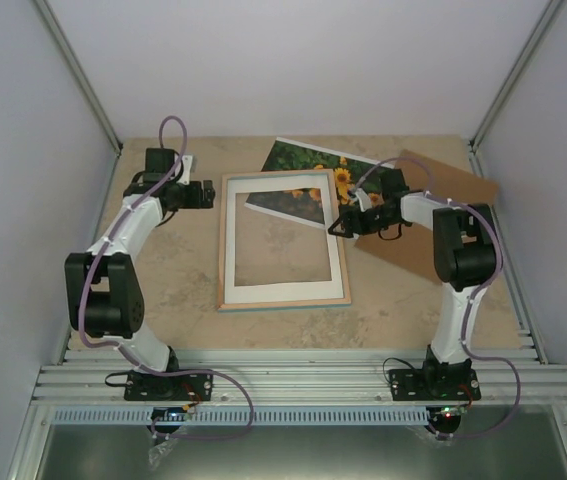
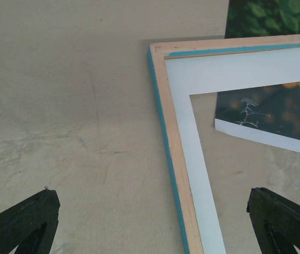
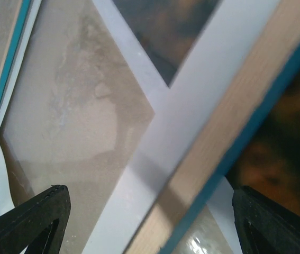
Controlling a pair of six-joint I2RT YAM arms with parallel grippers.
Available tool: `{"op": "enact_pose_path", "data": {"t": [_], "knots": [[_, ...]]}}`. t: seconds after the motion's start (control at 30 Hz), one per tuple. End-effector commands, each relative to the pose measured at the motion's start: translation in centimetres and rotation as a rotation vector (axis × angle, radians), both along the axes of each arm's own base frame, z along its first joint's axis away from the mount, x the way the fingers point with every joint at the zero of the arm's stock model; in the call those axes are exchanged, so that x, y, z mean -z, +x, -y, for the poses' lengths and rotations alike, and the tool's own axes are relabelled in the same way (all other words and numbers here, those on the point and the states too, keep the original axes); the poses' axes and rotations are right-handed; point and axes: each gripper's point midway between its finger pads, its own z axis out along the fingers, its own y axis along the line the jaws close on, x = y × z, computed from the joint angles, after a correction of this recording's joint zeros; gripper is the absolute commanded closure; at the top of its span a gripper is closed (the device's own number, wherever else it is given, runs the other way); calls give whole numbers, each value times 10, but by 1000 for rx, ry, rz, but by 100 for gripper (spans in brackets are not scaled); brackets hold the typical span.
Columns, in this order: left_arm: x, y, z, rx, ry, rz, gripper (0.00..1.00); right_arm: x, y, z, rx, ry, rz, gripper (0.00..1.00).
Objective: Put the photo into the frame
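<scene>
Ribbed metal rail [image 1: 303, 385], mottled beige tabletop [image 1: 173, 290] under frame [image 1: 224, 250], white walls [image 1: 293, 60]

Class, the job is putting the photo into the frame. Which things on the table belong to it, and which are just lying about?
Job: rectangular print of orange-yellow flowers; thin rectangular blue-and-wood picture frame.
Lying about: white cut-out mat; flat brown backing board.

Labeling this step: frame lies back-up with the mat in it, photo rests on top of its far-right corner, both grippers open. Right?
Wrong on one point: the photo lies under the far-right corner of the frame, not on top. The top external view shows the frame crossing over it.
</scene>
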Motion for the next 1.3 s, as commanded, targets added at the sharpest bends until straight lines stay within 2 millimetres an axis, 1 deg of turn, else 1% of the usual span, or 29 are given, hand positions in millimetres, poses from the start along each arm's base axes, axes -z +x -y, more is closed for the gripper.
{"op": "enact_pose_path", "data": {"t": [0.0,0.07,0.2,0.3,0.47,0.53,0.57,0.6,0.63,0.7,0.77,0.83,0.93,1.0,1.07,1.1,1.13,1.23,1.27], "knots": [[-6,10,-9,-57,14,21,1,10,-8,-24,-37,56,-45,15],[-5,11,-13,-72,15,19,1,12,-12,-38,-70,69,-50,15],[-6,14,-22,-103,10,22,1,10,-16,-69,-115,99,-55,15],[-5,17,-23,-109,11,20,1,8,-18,-94,-155,124,-54,15],[-1,21,-20,-88,8,18,0,-6,-32,-151,-266,185,-36,15],[0,22,-15,-60,-7,14,1,-16,-37,-165,-315,206,-16,15],[0,22,-13,-47,-12,16,1,-23,-34,-166,-321,219,-3,15],[-1,22,-12,-34,-10,21,1,-28,-31,-162,-318,224,8,15],[-3,22,-6,-9,-9,28,1,-33,-26,-156,-308,222,26,15],[-5,20,12,54,-11,37,1,-41,-11,-135,-263,197,81,16],[-7,16,37,144,-6,51,1,-44,6,-106,-200,136,138,16],[-3,10,67,238,8,54,1,-47,21,-75,-158,74,203,16],[5,-1,115,372,24,56,2,-51,49,-27,-49,4,237,16],[12,-7,146,451,39,54,3,-50,61,1,14,-19,230,16],[20,-14,178,525,69,58,3,-45,66,20,53,-32,213,16],[24,-17,192,559,85,61,3,-39,65,26,63,-38,196,16],[28,-24,213,609,105,70,3,-34,64,31,73,-44,181,16],[44,-35,248,702,197,89,2,-16,58,45,110,-47,121,17],[54,-40,259,739,230,83,1,-9,56,51,128,-46,97,17]]}}
